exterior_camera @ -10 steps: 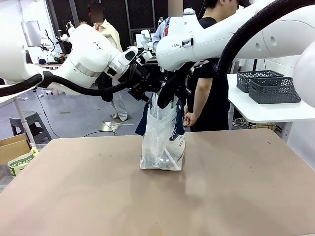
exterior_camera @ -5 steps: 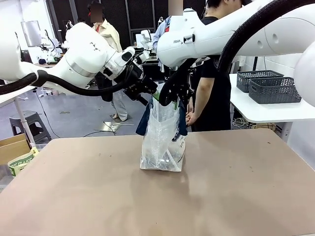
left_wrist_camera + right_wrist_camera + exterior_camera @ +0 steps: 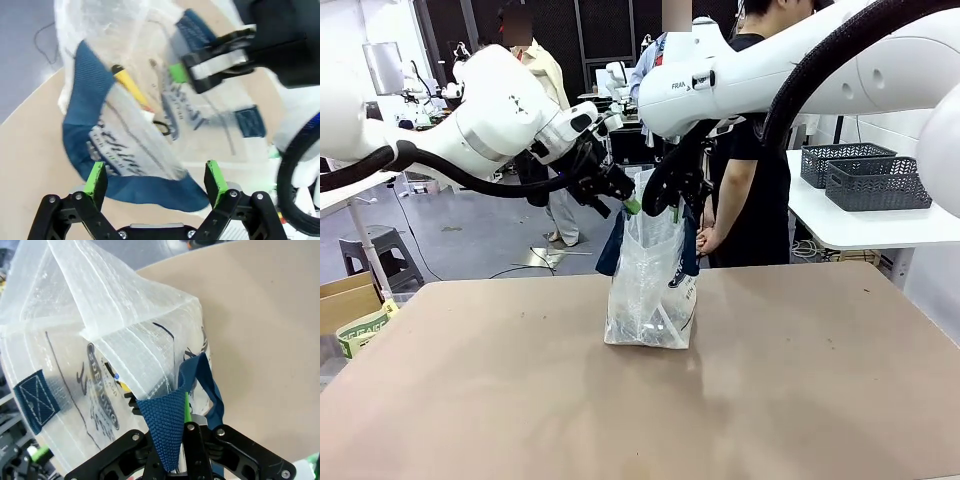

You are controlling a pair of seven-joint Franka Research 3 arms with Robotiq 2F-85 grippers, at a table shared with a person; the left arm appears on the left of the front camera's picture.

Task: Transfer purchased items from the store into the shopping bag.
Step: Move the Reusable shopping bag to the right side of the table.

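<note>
Front view first: the brown table (image 3: 470, 400) is seen nearest, and the shopping bag (image 3: 650, 290) is stood upright near its middle. Small things (image 3: 645, 325) are seen low inside through its thin see-through wall; what they are cannot be told. Above the bag's mouth, the right gripper (image 3: 186, 432) is shut tight on one blue strap (image 3: 167, 420), and the top of the bag is held up by it. The left gripper (image 3: 154, 174) is spread wide and nothing is held by it; the other blue strap (image 3: 80, 100) is draped just in front of its fingers. The bag is judged to be light, soft and floppy, with slippery plastic walls that are easily crushed. It is best taken by the woven straps, which are judged stronger and rougher. A person (image 3: 740, 150) is seen behind the bag at the far side.
</note>
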